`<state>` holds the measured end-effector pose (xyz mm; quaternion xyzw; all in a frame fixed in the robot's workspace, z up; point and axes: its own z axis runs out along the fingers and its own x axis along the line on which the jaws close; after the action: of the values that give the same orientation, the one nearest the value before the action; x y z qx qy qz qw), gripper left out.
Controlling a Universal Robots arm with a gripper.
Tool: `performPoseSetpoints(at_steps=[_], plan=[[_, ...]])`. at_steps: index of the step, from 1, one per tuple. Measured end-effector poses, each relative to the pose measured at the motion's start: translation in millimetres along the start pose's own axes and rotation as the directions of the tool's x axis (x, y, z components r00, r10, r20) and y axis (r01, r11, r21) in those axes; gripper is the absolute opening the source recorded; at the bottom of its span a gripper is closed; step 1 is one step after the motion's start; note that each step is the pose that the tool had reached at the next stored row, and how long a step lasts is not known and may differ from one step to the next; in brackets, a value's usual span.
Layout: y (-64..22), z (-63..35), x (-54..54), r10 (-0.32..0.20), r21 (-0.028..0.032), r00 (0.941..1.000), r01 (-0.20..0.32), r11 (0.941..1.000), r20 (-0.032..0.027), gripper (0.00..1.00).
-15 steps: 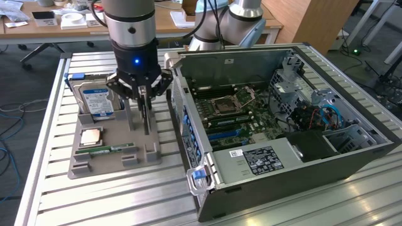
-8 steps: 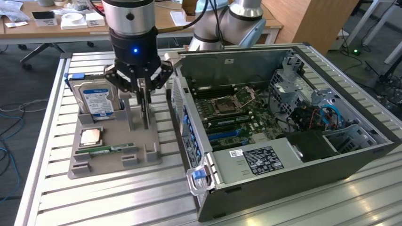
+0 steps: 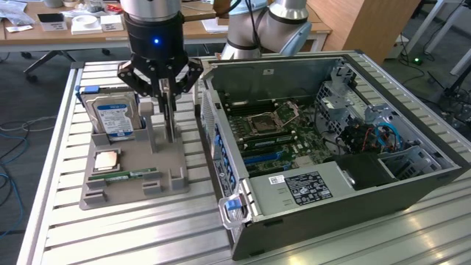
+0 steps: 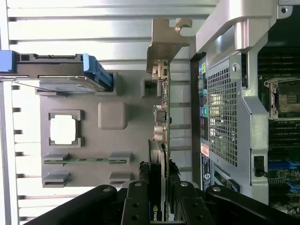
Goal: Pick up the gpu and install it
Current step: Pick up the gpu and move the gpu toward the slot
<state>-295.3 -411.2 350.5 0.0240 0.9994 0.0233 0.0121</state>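
Jaws of the gripper (image 3: 167, 100) clenched on the gpu (image 4: 161, 117), gripping its upper edge. The card hangs edge-on above the grey holder tray (image 3: 132, 190), left-centre of the exterior view, just beside the open computer case (image 3: 353, 190).

Handling, judged: stiff, thin, light board, fragile. Exposed components and connector edge shouldn't take force. Best hold is across the flat faces near mid-length, as here, clear of the metal bracket (image 4: 166, 42). Smooth faces could slip if tilted.

Counts:
- 1 gpu
- 1 hard drive (image 3: 114, 113)
- 1 CPU (image 3: 107, 160)
- 1 RAM stick (image 3: 129, 175) on the tray
- 1 tray
- 1 case
- 1 slatted worktop (image 3: 110, 234)
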Motion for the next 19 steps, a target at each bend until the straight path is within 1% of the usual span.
performPoseSetpoints(at_steps=[5,19], plan=[[0.6,-12.3,-0.3,0.0,0.0,1.0,0.0,1.0,0.0,0.26],[2.5,-52.4,-1.2,0.0,0.0,1.0,0.0,1.0,0.0,0.26]])
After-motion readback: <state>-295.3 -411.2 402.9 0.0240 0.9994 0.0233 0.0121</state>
